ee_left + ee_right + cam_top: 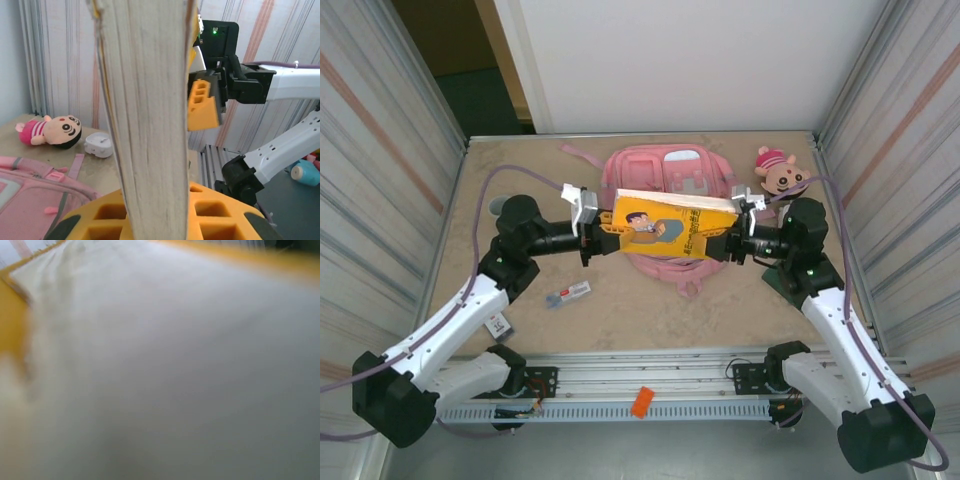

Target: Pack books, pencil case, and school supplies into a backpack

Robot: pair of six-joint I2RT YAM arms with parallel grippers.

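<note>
The left arm [470, 305] and right arm [835, 310] rise from bases at the near edge and bend inward at the elbows. Their forearms are level and point at each other. The left gripper [608, 236] has its orange fingers [220, 215] clamped on one end of the book [660, 228]. The right gripper [722, 245] meets the opposite end, with one finger [202, 105] against the cover and its partner hidden.

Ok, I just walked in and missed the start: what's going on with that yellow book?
The yellow book is held up over the pink backpack, one hand at each end. The left hand is clamped on its left end; the right hand is at its right end, grip unclear. The book isn't packed yet, and a small whitish pack lies on the table.
</note>
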